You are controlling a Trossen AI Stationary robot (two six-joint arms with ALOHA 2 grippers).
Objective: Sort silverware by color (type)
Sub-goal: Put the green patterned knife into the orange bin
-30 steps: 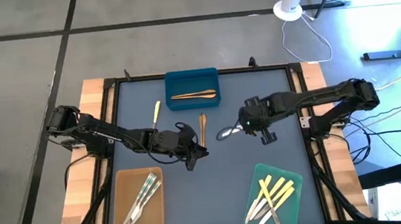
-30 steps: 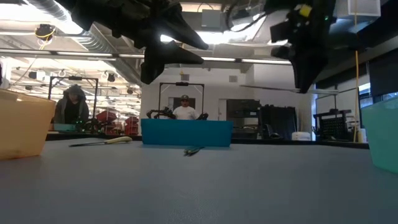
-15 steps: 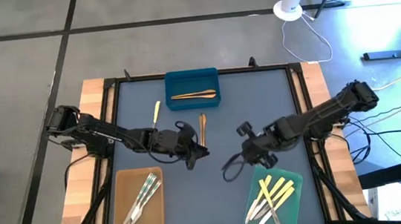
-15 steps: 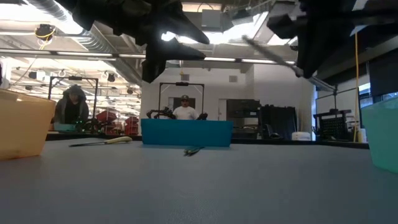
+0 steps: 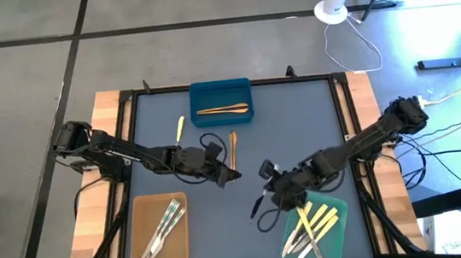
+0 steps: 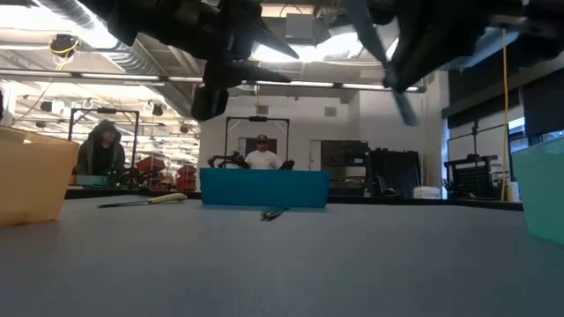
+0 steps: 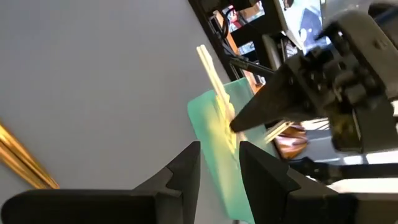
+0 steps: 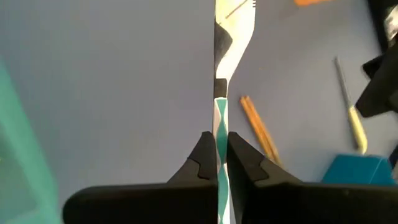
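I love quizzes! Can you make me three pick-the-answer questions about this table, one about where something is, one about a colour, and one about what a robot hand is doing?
1. Where do some of the brown wooden pieces lie?
A. in the blue tray
B. in the green tray
C. on the floor

2. What colour is the tray with the yellow forks?
A. red
B. green
C. black

3. What is the right gripper doing?
A. resting wide open
B. pinching a fork
C. lifting a tray

Answers:
1. A: some of the wooden pieces sit inside the blue tray.
2. B: the yellow forks lie in the green tray.
3. B: the right gripper has its fingers closed on a fork.
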